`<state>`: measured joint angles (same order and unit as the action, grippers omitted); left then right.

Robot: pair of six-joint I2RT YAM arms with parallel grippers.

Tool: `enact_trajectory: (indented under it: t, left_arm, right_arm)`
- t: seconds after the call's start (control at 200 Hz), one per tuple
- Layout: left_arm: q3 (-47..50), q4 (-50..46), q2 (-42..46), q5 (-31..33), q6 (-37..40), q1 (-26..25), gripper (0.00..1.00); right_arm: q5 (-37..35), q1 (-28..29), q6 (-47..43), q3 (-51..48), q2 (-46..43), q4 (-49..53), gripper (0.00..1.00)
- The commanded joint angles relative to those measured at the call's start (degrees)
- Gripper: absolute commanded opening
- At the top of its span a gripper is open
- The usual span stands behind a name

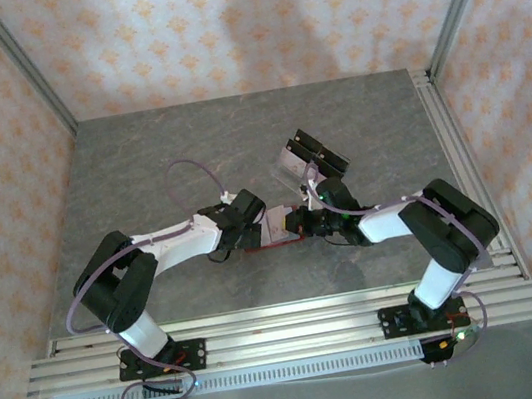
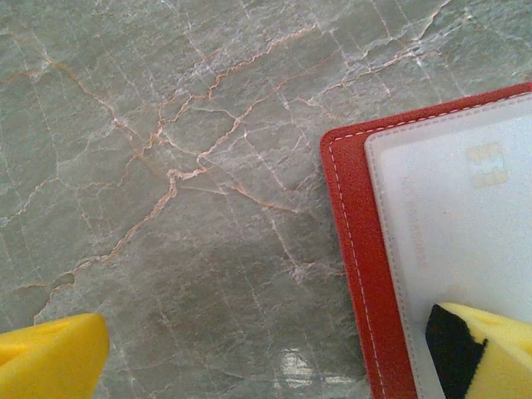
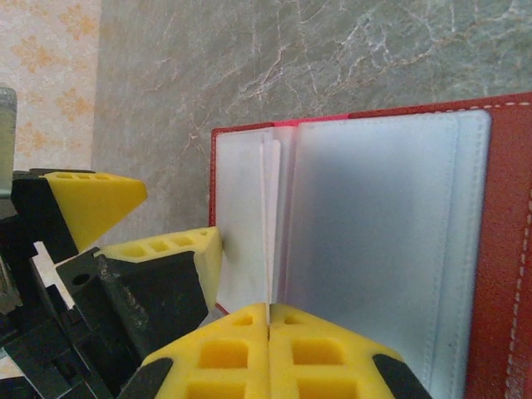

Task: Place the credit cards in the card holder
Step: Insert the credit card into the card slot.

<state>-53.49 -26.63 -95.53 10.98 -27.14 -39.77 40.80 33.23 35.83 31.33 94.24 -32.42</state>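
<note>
Steadiness mattered: the card holder (image 1: pixel 275 245) lay open mid-frame with a credit card (image 2: pixel 465 199) tucked inside, left gripper (image 2: pixel 266 357) jaws apart, right gripper (image 3: pixel 268 332) jaws together, so any push needed gentleness.

The card holder (image 3: pixel 505 249) lies spread open and flat on the grey marbled table (image 2: pixel 166 166). It is red with pale stitching round its edge and frosted pockets inside, and thin inner leaves stand up at the fold. A pale credit card (image 2: pixel 465 216), with a faint gold chip mark, sits in one pocket.
</note>
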Motion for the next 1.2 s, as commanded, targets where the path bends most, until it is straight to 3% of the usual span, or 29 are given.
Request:
enact_trajectory:
  t: [0.0, 1.196]
  left_arm:
    - [0.6, -3.3, -0.5, 2.3, -1.0, -0.4, 1.00]
    - [0.4, -3.3, -1.0, 2.2, -1.0, -0.4, 1.00]
  right_arm:
    - [1.0, 0.3, 0.6, -0.5, 1.0, -4.2, 0.00]
    - [4.6, 1.1, 3.4, 0.9, 9.6, -9.1, 0.00]
